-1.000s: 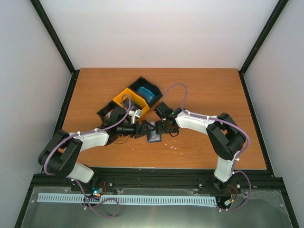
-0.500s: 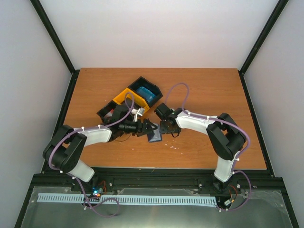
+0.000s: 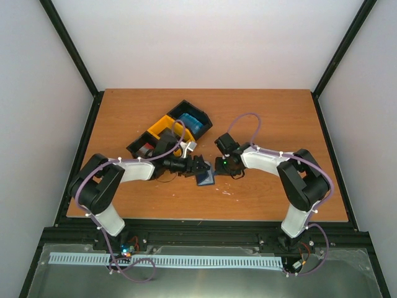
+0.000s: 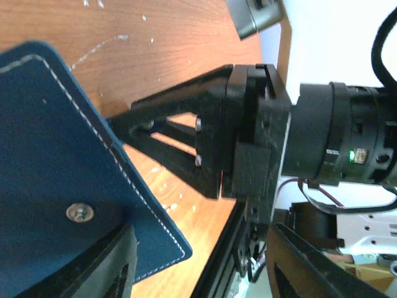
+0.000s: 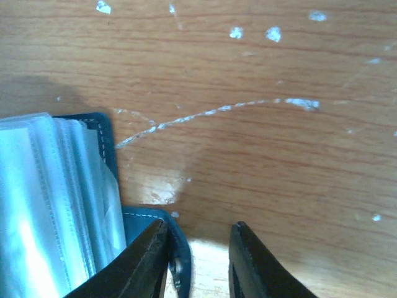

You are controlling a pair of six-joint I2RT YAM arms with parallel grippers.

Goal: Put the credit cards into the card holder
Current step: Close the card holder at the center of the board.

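Note:
The navy card holder (image 3: 205, 179) lies open on the table between my two grippers. In the right wrist view its clear inner sleeves (image 5: 43, 205) face up. My right gripper (image 5: 200, 226) is open with a narrow gap; a navy edge of the holder (image 5: 180, 254) runs along the inside of its left finger, touching nothing else. In the left wrist view the card holder (image 4: 56, 161) shows its stitched outside and a metal stud. My left gripper (image 4: 201, 231) is open, and the holder's corner reaches between its fingers. No credit cards show clearly in any view.
A black-and-yellow bin (image 3: 166, 128) sits behind the left gripper (image 3: 200, 166), with a bright blue bundle (image 3: 191, 121) in its far section. The right gripper (image 3: 217, 167) faces the left one closely. The table's near edge (image 4: 229, 261) lies a short way to my side of the holder.
Both grippers' jaws have narrowed. The left arm's elbow swung right and its gripper crept towards the holder. The right arm drew back slightly to the right.

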